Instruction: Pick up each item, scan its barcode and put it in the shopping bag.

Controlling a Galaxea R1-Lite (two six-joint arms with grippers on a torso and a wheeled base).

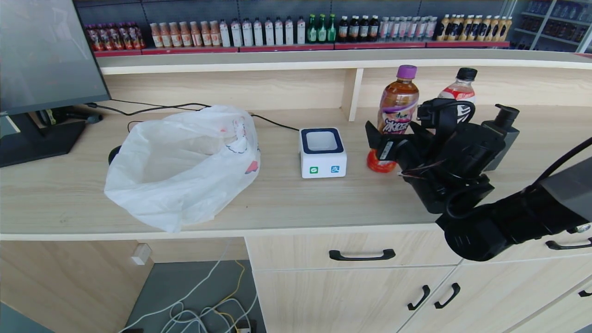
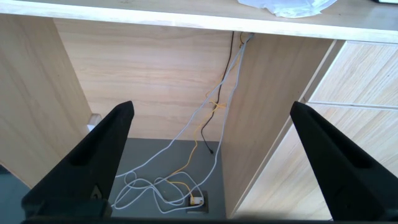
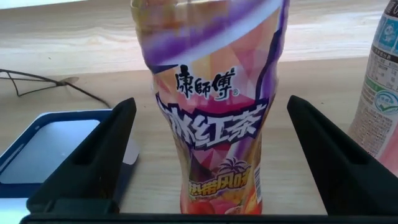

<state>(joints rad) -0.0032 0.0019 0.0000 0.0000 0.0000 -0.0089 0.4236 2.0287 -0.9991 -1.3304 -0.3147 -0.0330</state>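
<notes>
The tea bottle (image 1: 397, 108) stood upright on the counter (image 1: 286, 203) at the scanner's (image 1: 322, 151) three o'clock. It was likely full, so weighty, firm but slick-labelled, best taken mid-body. The right gripper (image 3: 210, 106) flanked it, spread wide, holding nothing. The left gripper (image 2: 211, 124) hung agape and empty below the counter.

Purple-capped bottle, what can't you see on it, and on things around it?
Purple-capped bottle: lower label hidden by right gripper in head view; cap cut off in right wrist view; barcode only partly seen.
Black-capped bottle: lower half behind the gripper.
Shopping bag: inside hidden by folds.
</notes>
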